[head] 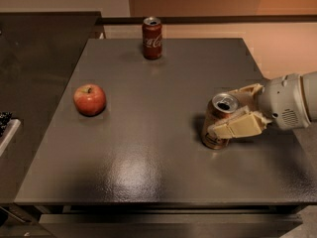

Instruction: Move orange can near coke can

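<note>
The orange can (216, 139) stands on the dark table (163, 83) at the right, tan with a silver open top. My gripper (228, 113) reaches in from the right edge and its two cream fingers are closing on the can, one finger (237, 125) across its front and the other behind it. The can still rests on the table. The coke can (152, 37), red with white script, stands upright at the table's far edge, well apart from the orange can.
A red apple (89, 99) lies on the left part of the table. A dark counter (34, 58) runs along the left side. A low ledge and a tan wall stand behind the table's far edge.
</note>
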